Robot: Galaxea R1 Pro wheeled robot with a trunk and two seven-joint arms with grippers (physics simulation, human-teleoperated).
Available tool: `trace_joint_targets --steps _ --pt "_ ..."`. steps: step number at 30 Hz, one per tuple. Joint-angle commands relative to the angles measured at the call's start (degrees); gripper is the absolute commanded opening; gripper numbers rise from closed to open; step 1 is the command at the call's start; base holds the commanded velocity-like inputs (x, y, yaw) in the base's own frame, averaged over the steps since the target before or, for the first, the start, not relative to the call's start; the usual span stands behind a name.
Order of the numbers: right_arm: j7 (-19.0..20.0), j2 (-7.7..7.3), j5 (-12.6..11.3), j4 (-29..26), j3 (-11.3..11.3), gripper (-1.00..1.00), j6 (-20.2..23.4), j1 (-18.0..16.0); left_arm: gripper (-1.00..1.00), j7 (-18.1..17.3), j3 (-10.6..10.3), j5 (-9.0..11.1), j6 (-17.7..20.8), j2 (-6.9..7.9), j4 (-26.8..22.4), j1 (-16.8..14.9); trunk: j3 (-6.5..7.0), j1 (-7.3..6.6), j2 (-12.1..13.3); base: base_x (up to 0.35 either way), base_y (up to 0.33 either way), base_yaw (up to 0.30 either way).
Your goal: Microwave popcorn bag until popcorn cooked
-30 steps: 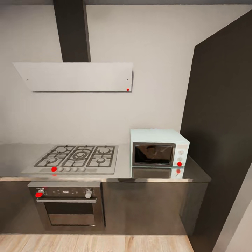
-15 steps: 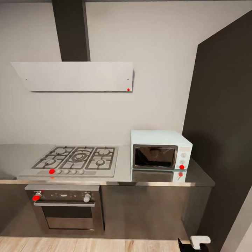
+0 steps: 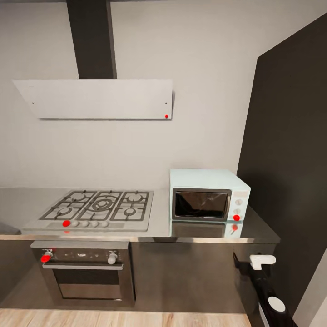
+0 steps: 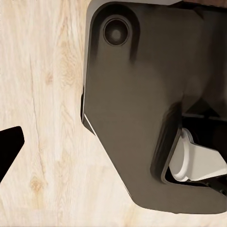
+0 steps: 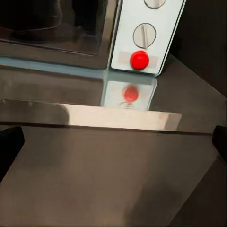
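So the microwave [image 3: 209, 195] is sitting at the right end of the table [image 3: 159, 229], roughly 3 o'clock from the hob [image 3: 97, 206], door shut, dark glass facing straight out at the robot. Its long axis runs side to side along the wall, with the knob panel and the red dot [image 3: 236, 217] on the right end.

The right arm is clearly the nearer one: the right gripper [image 3: 254, 263] is poking up at about 5 o'clock in the head view, just below the table's front edge and under the microwave's right corner. In the right wrist view the microwave panel [image 5: 146, 35] lies dead ahead past the shiny edge, so my guess is it reaches for the door or that dot. Its jaws look spread wide with nothing between them.

The left gripper [image 4: 7, 151] points down at the wooden floor [image 4: 42, 94]; can't tell how its jaws stand.

No popcorn bag anywhere in these shots.
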Motion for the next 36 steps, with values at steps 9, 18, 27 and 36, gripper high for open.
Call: trace_joint_targets --steps 9,18,27,36 --pt "0.2 0.04 -0.13 -2.06 -0.13 1.0 12.17 -9.25 1.0 0.02 0.41 0.07 0.35 0.0 -0.11 0.02 -0.02 0.02 -0.03 0.011 0.0 0.0" --pt "0.08 -0.21 -0.15 -2.03 -0.14 1.0 24.17 -15.57 1.0 0.02 0.32 0.06 0.35 -0.08 -0.11 0.02 -0.02 0.02 -0.03 0.269 -0.029 0.0" --pt "0.23 -0.54 -0.32 4.95 -0.39 1.0 24.16 -15.63 1.0 0.02 0.4 0.06 0.35 -0.02 -0.11 0.02 -0.02 0.02 -0.03 0.069 -0.052 0.0" --pt "2.34 -2.76 -0.34 9.39 -3.19 1.0 17.73 -15.62 1.0 0.02 0.41 0.07 0.35 -0.01 -0.11 0.02 -0.02 0.02 -0.03 0.001 -0.001 0.0"
